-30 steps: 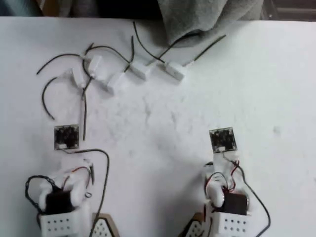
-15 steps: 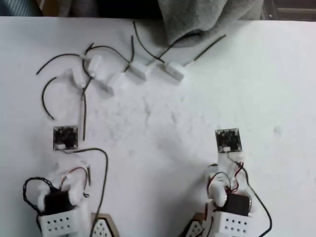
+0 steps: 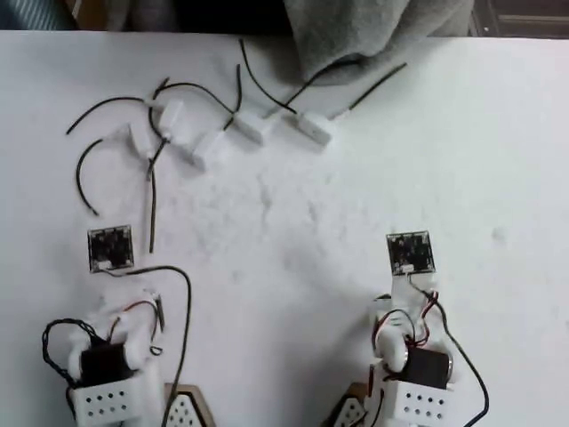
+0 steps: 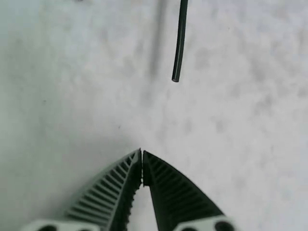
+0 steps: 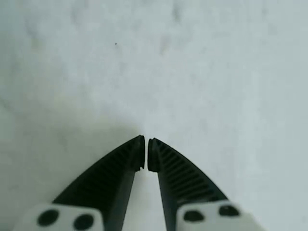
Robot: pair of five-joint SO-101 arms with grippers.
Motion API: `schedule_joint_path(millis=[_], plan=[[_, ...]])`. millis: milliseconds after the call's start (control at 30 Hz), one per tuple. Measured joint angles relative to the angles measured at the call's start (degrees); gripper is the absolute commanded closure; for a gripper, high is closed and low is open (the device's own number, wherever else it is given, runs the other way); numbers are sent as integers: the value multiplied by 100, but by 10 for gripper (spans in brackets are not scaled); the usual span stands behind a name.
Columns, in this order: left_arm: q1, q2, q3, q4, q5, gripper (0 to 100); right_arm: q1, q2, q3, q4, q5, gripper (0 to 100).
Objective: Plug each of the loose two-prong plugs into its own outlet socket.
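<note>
Standing at the near edge, I see the left gripper point(image 4: 142, 154) low over the table point(image 3: 498, 160) at the near left, its jaws pinched together with nothing between them. Just beyond its tips and a little to the right lies the cut end of a black wire point(image 4: 179, 43), which runs away from it toward the far side.

That wire leads up to the plugs point(image 3: 206, 149): five small white blocks strung left to right across the far half of the table, each trailing a dark lead. I cannot tell from here which are plugs and which are sockets. Most lie slanted, with their long axes crosswise to a straight reach from the near edge. A grey cloth point(image 3: 373, 36) hangs over the far edge, just behind the rightmost block.

At the near right, the right gripper point(image 5: 146, 144) also sits low over bare table, its jaws drawn in to a hairline gap and empty.

Both tools are well apart from the row, which lies straight ahead on the far side. The left arm looks nearer the three left blocks, the right arm nearer the rightmost.
</note>
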Motion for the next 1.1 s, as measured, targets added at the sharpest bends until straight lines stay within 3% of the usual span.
schedule_joint_path(millis=[467, 667, 1100], plan=[[0, 0, 0, 0, 0, 976, 0, 0, 0, 0, -114, 978], [0, 0, 0, 0, 18, 976, 0, 0, 0, 0, -958, 978], [0, 0, 0, 0, 18, 976, 0, 0, 0, 0, -1073, 978]])
